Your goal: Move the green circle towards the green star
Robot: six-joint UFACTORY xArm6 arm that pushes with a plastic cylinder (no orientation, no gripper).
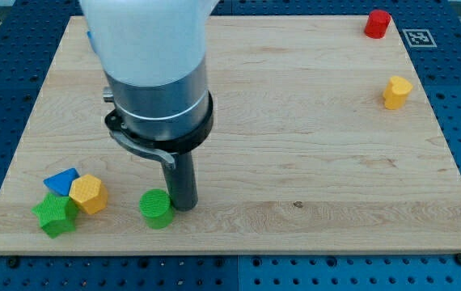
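Near the view's bottom left, on the pale wooden bench (295, 121) with its fine straight grain, the green circle (157, 208) stands as a short ribbed cylinder. My tip (183, 207) sits just beside it on the view's right, touching or nearly so; I cannot tell which. No hand shows on the arm: it ends in a smooth dark rod under a grey metal collar and white housing. Left of the circle, the green star (54, 215) lies close to the bench's bottom left corner, with a yellow hexagonal block (88, 193) pressed against its upper right and a blue triangular block (61, 180) above it. Far off at the view's top right stand a red cylinder-like block (378, 23) and a yellow block (397, 91), well apart from the rest.
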